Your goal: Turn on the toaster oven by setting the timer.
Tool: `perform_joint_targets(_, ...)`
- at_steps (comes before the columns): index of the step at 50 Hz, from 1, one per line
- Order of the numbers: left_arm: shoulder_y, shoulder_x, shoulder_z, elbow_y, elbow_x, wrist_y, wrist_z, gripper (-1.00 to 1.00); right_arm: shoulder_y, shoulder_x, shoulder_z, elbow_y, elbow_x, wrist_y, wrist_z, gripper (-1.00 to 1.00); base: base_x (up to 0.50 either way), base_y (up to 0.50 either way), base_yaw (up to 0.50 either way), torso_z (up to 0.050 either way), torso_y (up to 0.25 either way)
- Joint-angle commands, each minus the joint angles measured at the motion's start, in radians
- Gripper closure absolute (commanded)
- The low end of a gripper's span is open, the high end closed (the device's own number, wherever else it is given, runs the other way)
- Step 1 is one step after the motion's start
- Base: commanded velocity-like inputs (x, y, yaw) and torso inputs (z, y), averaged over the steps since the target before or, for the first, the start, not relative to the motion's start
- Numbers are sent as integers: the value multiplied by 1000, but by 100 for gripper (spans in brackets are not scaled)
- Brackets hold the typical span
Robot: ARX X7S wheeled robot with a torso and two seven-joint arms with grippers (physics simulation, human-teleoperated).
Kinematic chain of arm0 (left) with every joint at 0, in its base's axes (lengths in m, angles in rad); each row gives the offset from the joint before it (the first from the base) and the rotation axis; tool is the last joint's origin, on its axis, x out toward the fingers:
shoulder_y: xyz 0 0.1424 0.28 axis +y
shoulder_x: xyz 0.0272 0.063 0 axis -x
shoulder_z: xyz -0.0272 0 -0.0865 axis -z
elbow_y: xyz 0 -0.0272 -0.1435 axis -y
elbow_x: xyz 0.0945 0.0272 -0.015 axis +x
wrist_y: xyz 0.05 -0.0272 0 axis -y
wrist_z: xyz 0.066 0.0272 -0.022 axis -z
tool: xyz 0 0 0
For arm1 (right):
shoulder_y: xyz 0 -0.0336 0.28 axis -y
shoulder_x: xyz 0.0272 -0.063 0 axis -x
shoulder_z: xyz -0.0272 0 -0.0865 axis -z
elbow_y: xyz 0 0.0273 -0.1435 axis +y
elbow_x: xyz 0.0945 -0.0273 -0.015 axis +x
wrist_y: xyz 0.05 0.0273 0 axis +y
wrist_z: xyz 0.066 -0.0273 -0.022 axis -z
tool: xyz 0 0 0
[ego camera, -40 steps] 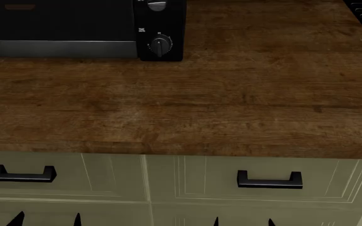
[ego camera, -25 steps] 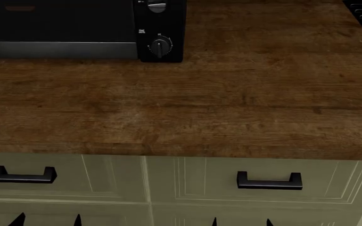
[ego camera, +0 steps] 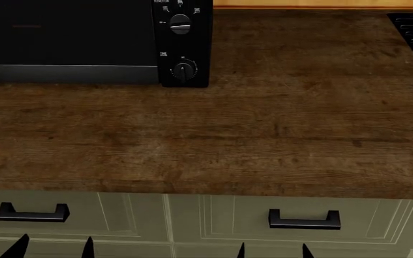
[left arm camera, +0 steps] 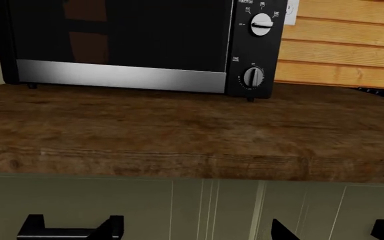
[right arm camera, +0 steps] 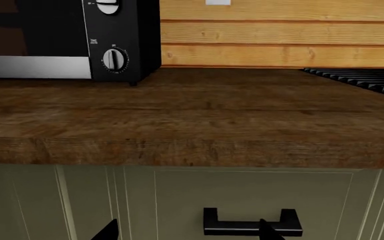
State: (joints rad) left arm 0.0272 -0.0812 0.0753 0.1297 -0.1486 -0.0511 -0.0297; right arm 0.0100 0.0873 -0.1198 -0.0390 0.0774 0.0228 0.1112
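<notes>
The oven (ego camera: 66,40) sits at the upper left of the head view, pushed to the back of the bench (ego camera: 264,134), so its knob column faces forward over open wood. The timer (ego camera: 183,71) is the lowest knob, just above the bench surface, with its white pointer near upright; this suggests it is not yet set.

Only dark fingertips show along the bottom edge of the head view: the left end effector (ego camera: 52,247) at lower left and the right end effector (ego camera: 272,250) at lower centre, both low in front of the drawer fronts and well apart from the oven. Each pair of tips stands spread, gripping nothing.

In the right wrist view the timer (right arm camera: 114,60) appears at upper left, nearer that arm's line of approach, so the right arm seems the likelier one to reach it. The arm would have to rise above the bench edge first.
</notes>
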Motion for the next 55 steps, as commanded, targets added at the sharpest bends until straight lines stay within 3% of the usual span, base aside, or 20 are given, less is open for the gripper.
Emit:
perform_joint_targets(1, 3, -22, 19, 55, -21, -39, -17, -100, 8, 19, -21, -51, 6, 43, 20, -100, 0, 0, 0, 50, 0)
perform_joint_targets(5, -4, -26, 23, 65, -21, -32, -26, -100, 10, 28, -22, -84, 9, 70, 29, -100, 0, 0, 0, 50, 0)
perform_joint_targets(6, -154, -133, -54, 215, -171, -182, -144, -100, 160, 113, 30, -234, 36, 220, 40, -100, 0, 0, 0, 0, 0)
perform_joint_targets(7, -304, -5, -120, 365, -80, -332, 6, -100, 277, 117, 28, -384, 39, 370, 41, -100, 0, 0, 0, 0, 0)
perform_joint_targets(8, -432, -6, -125, 515, -93, -482, 23, -100, 290, 120, 25, -534, 39, 520, 39, -100, 11, 0, 0, 0, 0)
perform_joint_targets(9, -445, -5, -125, 549, -101, -632, 21, -100, 301, 122, 22, -539, 41, 635, 36, -100, 0, 0, 0, 0, 0)
perform_joint_targets(11, -468, -4, -123, 553, -110, -913, 17, -100, 316, 125, 18, -543, 45, 645, 32, -100, 0, 0, 0, 0, 0)
perform_joint_targets(23, -586, -18, -76, 450, -115, -904, 15, -100, 456, 145, 8, -495, 76, 743, -3, -100, 0, 0, 0, 0, 0)
perform_joint_targets(33, -651, -41, -67, 364, -112, -892, 17, -100, 623, 148, 32, -312, 129, 792, -60, -100, 0, 0, 0, 0, 0)
perform_joint_targets(47, -818, -16, -55, 52, -100, -837, 6, -100, 822, 124, 40, 19, 147, 732, -107, -100, 0, 0, 0, 0, 0)
perform_joint_targets(55, -825, -24, -40, 51, -101, -837, -1, -100, 810, 123, 21, 48, 139, 703, -109, -100, 0, 24, 0, 0, 0)
